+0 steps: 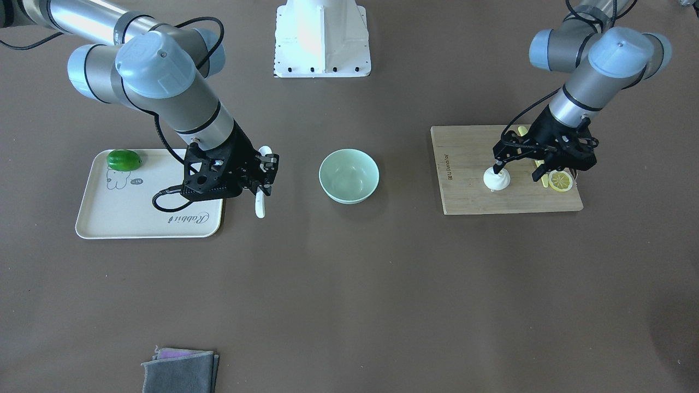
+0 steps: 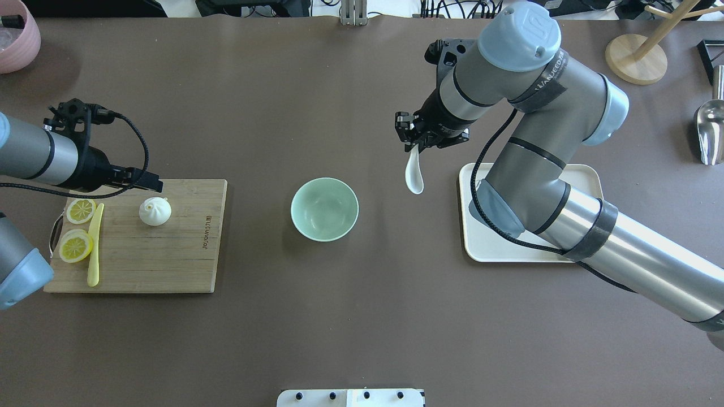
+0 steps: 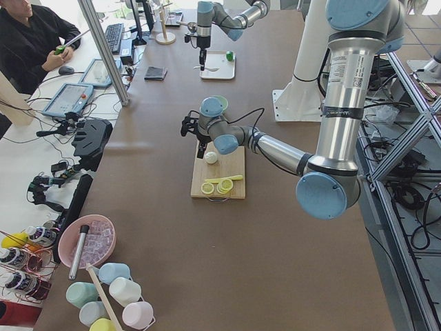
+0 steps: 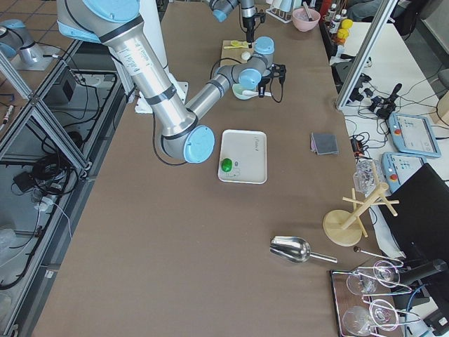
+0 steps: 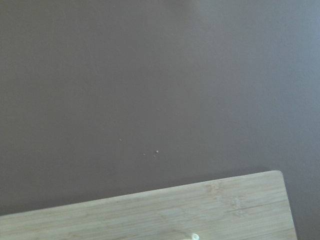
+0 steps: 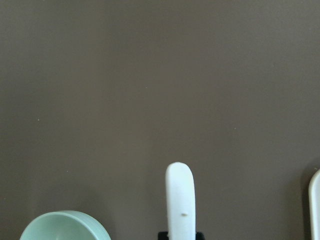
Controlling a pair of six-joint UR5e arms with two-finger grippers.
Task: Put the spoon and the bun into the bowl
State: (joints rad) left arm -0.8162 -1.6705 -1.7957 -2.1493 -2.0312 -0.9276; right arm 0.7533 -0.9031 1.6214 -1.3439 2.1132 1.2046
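My right gripper (image 2: 416,144) is shut on the white spoon (image 2: 414,176) and holds it above the table, between the mint-green bowl (image 2: 324,209) and the cream tray. The spoon also shows in the right wrist view (image 6: 179,200), with the bowl's rim (image 6: 65,225) at lower left. The bowl is empty. The white pleated bun (image 2: 155,211) sits on the wooden cutting board (image 2: 169,265). My left gripper (image 1: 517,168) is open just above the bun (image 1: 496,179), with one finger over its top.
Lemon slices (image 2: 76,246) and a pale-yellow knife (image 2: 94,243) lie on the board. A green lime (image 1: 124,160) sits on the cream tray (image 1: 136,221). A grey cloth (image 1: 180,371), a pink bowl (image 2: 17,34), a wooden stand (image 2: 636,51) and a metal scoop (image 2: 710,130) sit near the table's edges.
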